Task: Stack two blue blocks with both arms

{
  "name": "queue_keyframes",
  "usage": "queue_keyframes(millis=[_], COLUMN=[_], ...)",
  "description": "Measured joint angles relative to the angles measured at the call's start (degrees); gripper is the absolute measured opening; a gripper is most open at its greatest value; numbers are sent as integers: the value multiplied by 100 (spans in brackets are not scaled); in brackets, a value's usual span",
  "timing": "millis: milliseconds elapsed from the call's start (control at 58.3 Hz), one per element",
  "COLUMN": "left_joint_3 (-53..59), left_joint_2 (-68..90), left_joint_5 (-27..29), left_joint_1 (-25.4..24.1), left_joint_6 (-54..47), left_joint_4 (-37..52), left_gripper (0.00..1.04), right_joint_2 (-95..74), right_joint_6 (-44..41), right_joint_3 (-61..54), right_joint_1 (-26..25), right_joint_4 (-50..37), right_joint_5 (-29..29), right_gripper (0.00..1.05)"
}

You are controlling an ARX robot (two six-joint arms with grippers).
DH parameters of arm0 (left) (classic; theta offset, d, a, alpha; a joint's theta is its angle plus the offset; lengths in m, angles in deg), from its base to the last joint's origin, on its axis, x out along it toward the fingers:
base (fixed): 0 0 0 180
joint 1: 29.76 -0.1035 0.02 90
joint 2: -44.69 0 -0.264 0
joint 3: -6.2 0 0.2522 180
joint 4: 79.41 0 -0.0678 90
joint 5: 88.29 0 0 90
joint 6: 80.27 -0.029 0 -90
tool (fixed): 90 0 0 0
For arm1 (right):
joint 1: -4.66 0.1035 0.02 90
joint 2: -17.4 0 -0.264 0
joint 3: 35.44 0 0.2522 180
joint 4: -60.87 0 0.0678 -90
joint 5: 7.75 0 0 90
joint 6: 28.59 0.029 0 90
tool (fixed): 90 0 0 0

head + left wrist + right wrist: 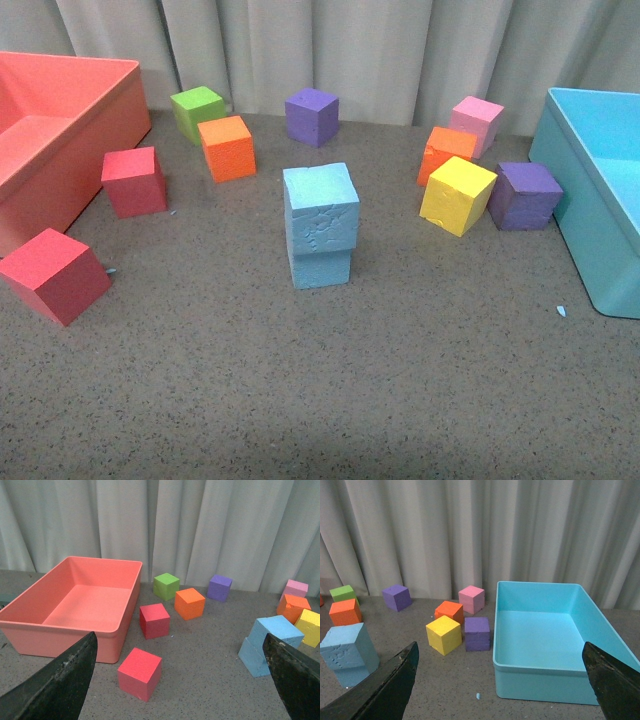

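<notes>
My left fingers (55, 687) are spreading wide with nothing between them, and my right fingers (385, 692) are gaping the same way; only their dark tips are showing, cut off at the frame edges. The cracked blue block (320, 208) is sitting on the lower blue block (321, 267), slightly askew, mid-desk. The speckled grey desk (400, 400) is also carrying a coral bin (60, 130), partly cropped, and a turquoise bin (600, 200). Pale curtains (400, 50) are hanging behind.
</notes>
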Motion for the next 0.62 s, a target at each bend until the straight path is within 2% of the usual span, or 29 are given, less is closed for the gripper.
queue_keyframes(millis=[617], left_joint_3=[0], left_joint_2=[0], left_joint_5=[0], left_joint_1=[0], left_joint_6=[0], left_joint_4=[0], left_gripper=[98], right_joint_2=[0], right_joint_6=[0], right_joint_3=[0], right_joint_1=[0], right_joint_4=[0], right_joint_5=[0], right_gripper=[95])
